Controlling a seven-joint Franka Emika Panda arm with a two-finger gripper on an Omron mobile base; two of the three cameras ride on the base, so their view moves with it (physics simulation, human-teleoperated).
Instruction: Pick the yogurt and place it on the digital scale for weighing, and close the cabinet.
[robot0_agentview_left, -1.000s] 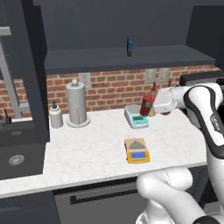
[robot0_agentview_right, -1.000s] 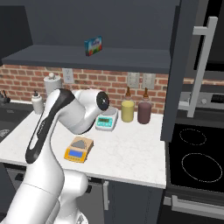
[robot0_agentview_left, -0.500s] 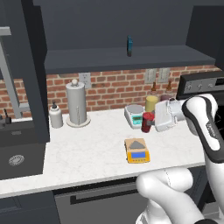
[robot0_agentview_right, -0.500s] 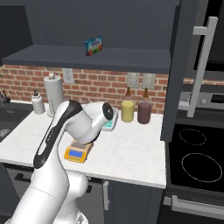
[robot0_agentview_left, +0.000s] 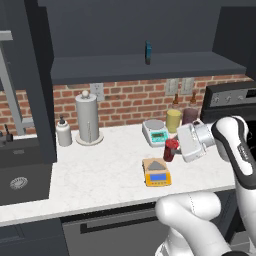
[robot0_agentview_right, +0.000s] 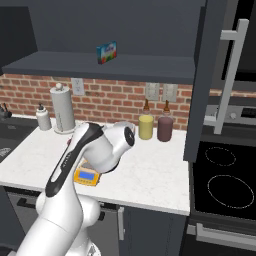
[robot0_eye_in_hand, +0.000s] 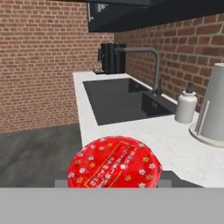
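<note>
My gripper (robot0_agentview_left: 175, 148) is shut on the yogurt (robot0_agentview_left: 170, 149), a small dark red cup held upright just above the counter. The cup hangs a little behind and to the right of the digital scale (robot0_agentview_left: 156, 173), a flat orange-yellow scale with a grey plate and blue display. In the hand view the yogurt's red patterned lid (robot0_eye_in_hand: 114, 164) sits between the fingers of my gripper (robot0_eye_in_hand: 114, 180). In the right base view my arm covers part of the digital scale (robot0_agentview_right: 87, 175). The cabinet stands open: its door (robot0_agentview_right: 210, 75) with a silver bar handle (robot0_agentview_right: 231, 75) swings out at the right.
A white scale (robot0_agentview_left: 155, 132), a yellow jar (robot0_agentview_left: 173, 120) and a dark jar (robot0_agentview_left: 190, 115) stand by the brick wall. A paper towel roll (robot0_agentview_left: 87, 120), soap bottle (robot0_agentview_left: 63, 133) and sink (robot0_agentview_left: 20, 175) lie to the left. A slim blue container (robot0_agentview_left: 148, 52) is on the cabinet shelf. The stove (robot0_agentview_right: 225, 180) is to the right.
My arm has carried the yogurt down and forward, away from the white scale toward the orange scale. The grip has stayed shut on it.
</note>
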